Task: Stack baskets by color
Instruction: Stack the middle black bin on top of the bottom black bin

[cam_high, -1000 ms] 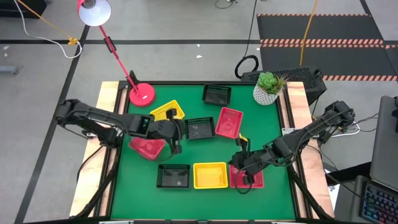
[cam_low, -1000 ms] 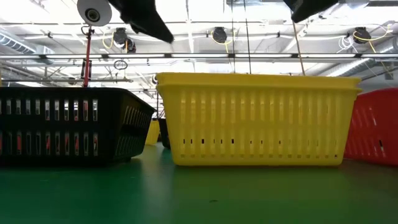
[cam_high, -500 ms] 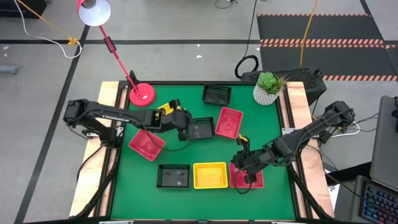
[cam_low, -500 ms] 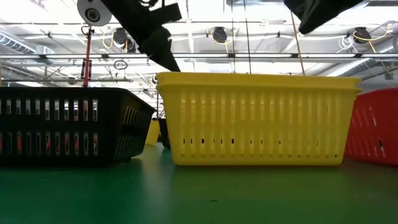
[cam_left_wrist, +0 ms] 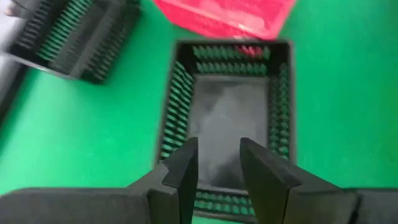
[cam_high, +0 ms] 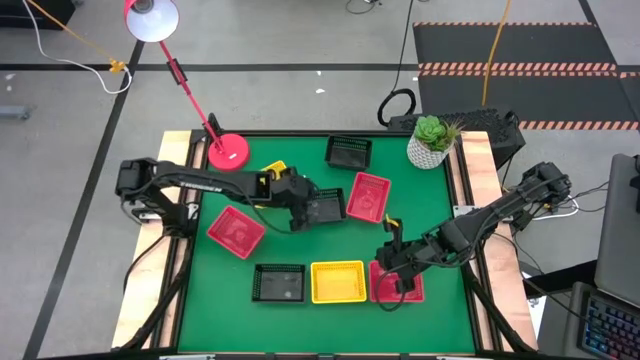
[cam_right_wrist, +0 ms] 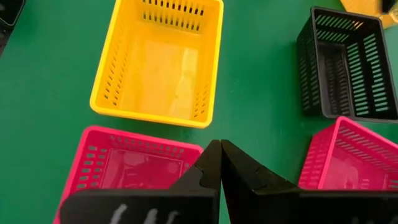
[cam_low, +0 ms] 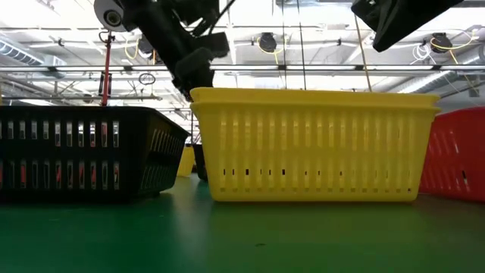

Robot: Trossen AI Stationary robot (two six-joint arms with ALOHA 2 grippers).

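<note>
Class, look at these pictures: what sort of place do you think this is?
Probably a robotics lab or workshop: a green-topped table on a bare grey floor with hazard-striped matting, and industrial ceiling beams with cables overhead.

Both arms dark, near-black, built from jointed tube links w/ boxy housings at the joints. Left arm [cam_high: 185, 182] has pale lettering along its long forearm link, too small to read. Left gripper [cam_left_wrist: 217, 163]: two flat matte-black fingers w/ angled tips on a wide black crossbar. Right gripper [cam_right_wrist: 219, 163]: same black fingers, wedge-shaped; white scrawl marks on its base block. Right arm [cam_high: 500, 212] carries a small yellow-and-black part near the wrist.
</note>
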